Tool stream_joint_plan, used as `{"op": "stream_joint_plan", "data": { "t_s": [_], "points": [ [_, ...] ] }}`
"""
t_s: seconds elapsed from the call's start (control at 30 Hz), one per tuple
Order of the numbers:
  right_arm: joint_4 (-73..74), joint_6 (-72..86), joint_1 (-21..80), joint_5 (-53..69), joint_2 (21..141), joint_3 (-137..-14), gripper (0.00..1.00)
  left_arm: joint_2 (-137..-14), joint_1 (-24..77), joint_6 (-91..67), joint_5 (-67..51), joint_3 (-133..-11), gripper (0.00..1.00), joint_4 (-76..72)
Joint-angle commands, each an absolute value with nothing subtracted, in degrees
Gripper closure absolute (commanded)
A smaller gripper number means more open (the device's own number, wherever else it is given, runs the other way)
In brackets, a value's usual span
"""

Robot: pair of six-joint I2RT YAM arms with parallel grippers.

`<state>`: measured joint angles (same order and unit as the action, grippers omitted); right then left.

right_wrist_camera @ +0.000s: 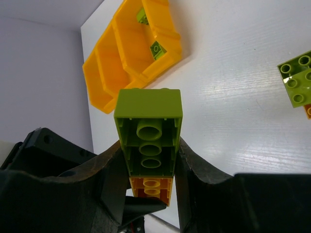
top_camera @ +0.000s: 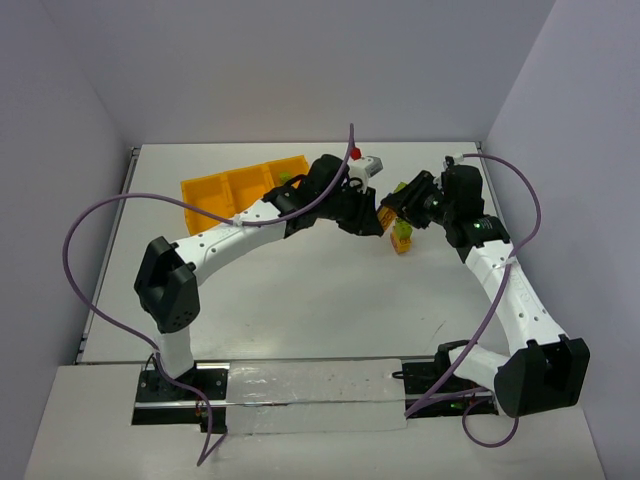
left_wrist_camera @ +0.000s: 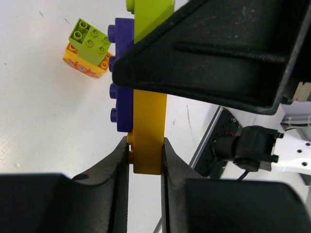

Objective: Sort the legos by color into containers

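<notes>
White table (top_camera: 300, 300), orange tray (top_camera: 208, 198) at the back left. Both arms meet up: left fingers (left_wrist_camera: 115, 170) pinch a yellow brick (left_wrist_camera: 148, 136), right fingers (right_wrist_camera: 199, 179) pinch a lime brick (right_wrist_camera: 148, 104).

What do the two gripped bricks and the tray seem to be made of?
Lime green brick: hard moulded plastic, semi-gloss; hollow underside with round tubes.
Orange-yellow brick: likely the same plastic, smooth with a soft sheen.
Tray: thin glossy plastic, seemingly slightly translucent, since its walls glow.
</notes>
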<state>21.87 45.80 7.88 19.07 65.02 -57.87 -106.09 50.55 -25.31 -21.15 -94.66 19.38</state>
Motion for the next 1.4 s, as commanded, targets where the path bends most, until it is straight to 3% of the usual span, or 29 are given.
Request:
{"op": "stream_joint_plan", "data": {
  "t_s": [0.0,0.27,1.03,1.37],
  "points": [
    [19.1,46.1,8.3,18.8,64.3,-59.8,1.0,-107.4,51.2,-26.3,-23.2,-97.3,1.0,16.7],
    [18.6,47.2,8.3,10.9,62.6,-59.0,1.0,-106.7,51.2,-27.8,-32.7,-94.5,1.0,12.4],
    [17.9,48.3,7.7,8.0,70.5,-65.6,1.0,-103.7,51.6,-23.1,-30.3,-93.4,1.0,18.8],
    [22.9,36.2,2.7,3.3,63.9,-64.0,1.0,-90.3,38.4,-26.6,-21.3,-77.4,1.0,20.2]
  ]
}}
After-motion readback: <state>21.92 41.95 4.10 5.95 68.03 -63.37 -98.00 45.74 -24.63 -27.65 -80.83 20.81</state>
